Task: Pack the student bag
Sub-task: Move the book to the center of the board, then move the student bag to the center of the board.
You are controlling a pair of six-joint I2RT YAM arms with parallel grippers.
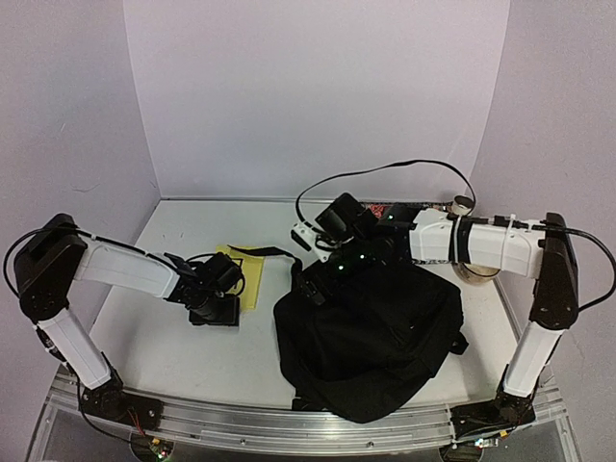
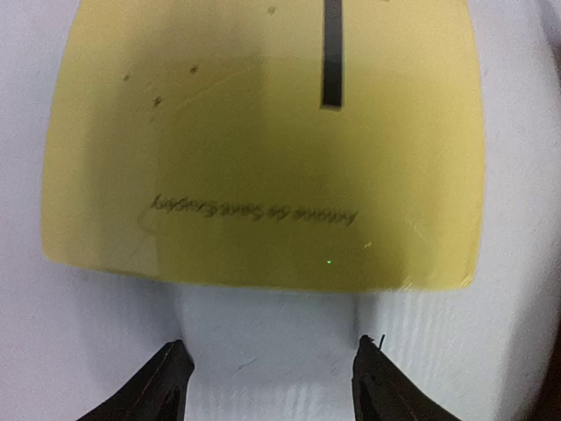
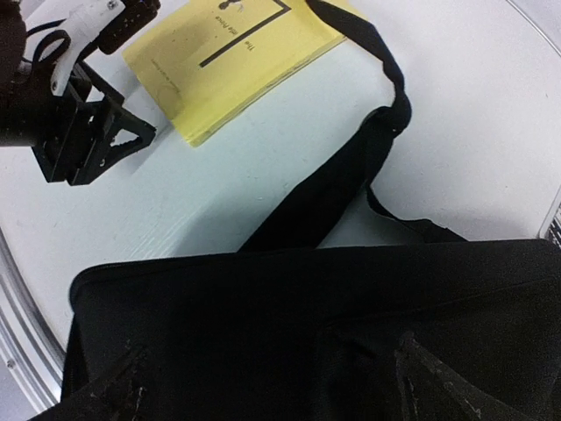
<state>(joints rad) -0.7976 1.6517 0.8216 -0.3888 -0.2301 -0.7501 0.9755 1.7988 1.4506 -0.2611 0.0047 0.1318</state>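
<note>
The student bag lies slumped on the bench, directly beneath the right claw. That claw hangs over the bag's far left edge. The bag's outline is about as wide as it is deep, so no clear long axis shows. One black strap runs out from the bag, away from the right claw, and its end lies across a corner of a yellow book. From the right wrist, the right claw's fingers are spread wide over the black fabric, with nothing seen pinched between them. Whether the bag's mouth is open, and what it holds, cannot be told.

The left claw is also spread, with only bare bench between its fingertips. The yellow book lies flat just ahead of them, its near edge square to the claw and not touching it. Its cover reads "Antoine de Saint-Exupéry", upside down from this claw, under a thick black bar. From the right wrist a title starting "The" shows; the rest is too small to read.
</note>
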